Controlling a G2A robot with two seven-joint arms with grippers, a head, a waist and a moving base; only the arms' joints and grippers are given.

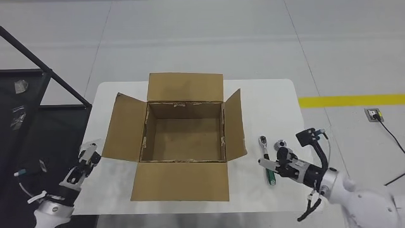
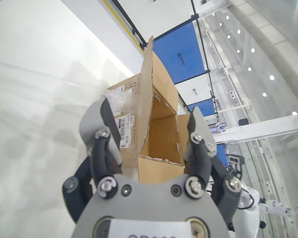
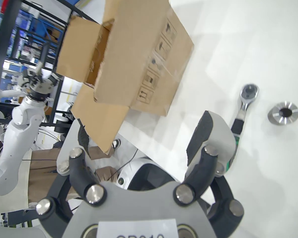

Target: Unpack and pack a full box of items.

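An open cardboard box [image 1: 183, 138] stands in the middle of the white table [image 1: 266, 101], all flaps spread out and its inside bare. To its right lie a ratchet wrench [image 1: 264, 151] with a green handle and a small metal socket [image 1: 280, 144]. My right gripper [image 1: 273, 160] hovers open over the wrench's handle, holding nothing. In the right wrist view the wrench [image 3: 245, 100] and socket [image 3: 283, 113] lie beyond the right gripper [image 3: 144, 134], beside the box [image 3: 139, 50]. My left gripper [image 1: 88, 156] is open at the table's left front edge; the left gripper [image 2: 150, 115] faces the box [image 2: 161, 134].
A black metal rack [image 1: 25, 101] stands off the table's left side. The table's front edge runs just below the box's front flap [image 1: 180, 181]. Bare tabletop lies at the far right.
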